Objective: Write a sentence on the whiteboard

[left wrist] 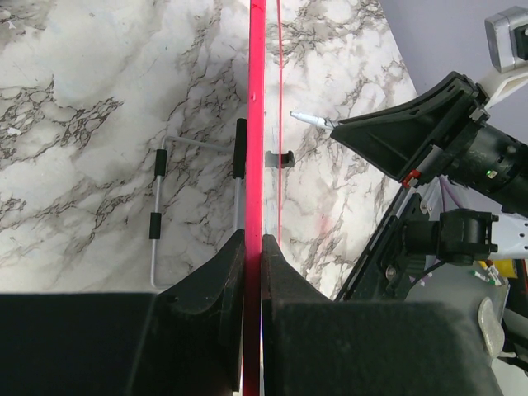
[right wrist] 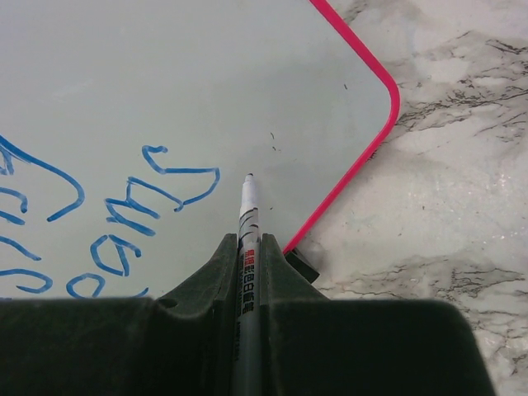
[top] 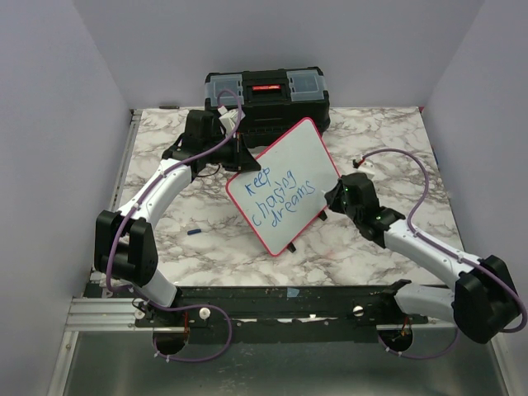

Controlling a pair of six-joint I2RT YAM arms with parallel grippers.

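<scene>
1. The left wrist view shows the whiteboard only edge-on, a thin red rim pinched between the closed left jaws.
2. The right jaws are clamped on a marker (barrel mostly hidden).
3. The glossy board stands tilted on the marbled surface, with the blue sentence slanting across it.

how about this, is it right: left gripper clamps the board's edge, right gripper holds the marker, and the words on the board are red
Not quite: the words are blue, not red, as the right wrist view shows; only the board's rim is red. The rest holds: left gripper clamps the board's edge, right gripper holds the marker.
</scene>
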